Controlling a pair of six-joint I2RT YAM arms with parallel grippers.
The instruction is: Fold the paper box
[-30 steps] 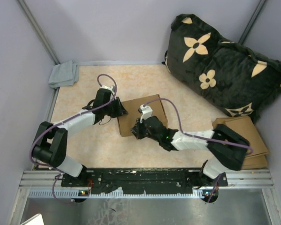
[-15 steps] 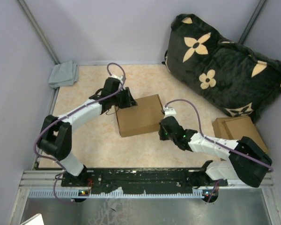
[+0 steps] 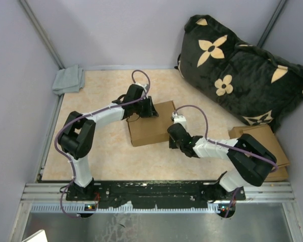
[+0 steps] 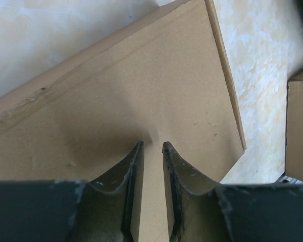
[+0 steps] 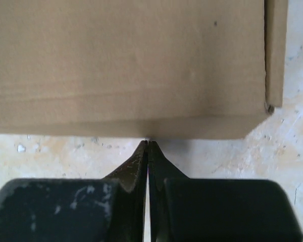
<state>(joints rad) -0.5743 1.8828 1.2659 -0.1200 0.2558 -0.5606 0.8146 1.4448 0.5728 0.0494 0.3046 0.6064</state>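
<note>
The paper box [image 3: 150, 125] lies in the middle of the table as a flat, closed brown shape. My left gripper [image 3: 150, 108] rests its tips near the middle of the box's top. In the left wrist view the left gripper [image 4: 152, 146] has its jaws a narrow gap apart with nothing between them, tips down on the cardboard [image 4: 141, 85]. My right gripper [image 3: 171, 138] is at the box's right front side. In the right wrist view the right gripper [image 5: 148, 143] is shut and empty, its tips touching the lower edge of the box's side wall [image 5: 126, 65].
A black cushion with tan flowers [image 3: 242, 70] fills the back right. A stack of flat cardboard [image 3: 265, 141] lies at the right edge, and also shows in the left wrist view [image 4: 300, 131]. A grey cloth [image 3: 69, 79] sits in the back left corner. Walls enclose the table.
The left gripper has moved right, from beside the box's left edge onto its top. The right gripper came off the box top, swung out right, then closed in on the right side.
</note>
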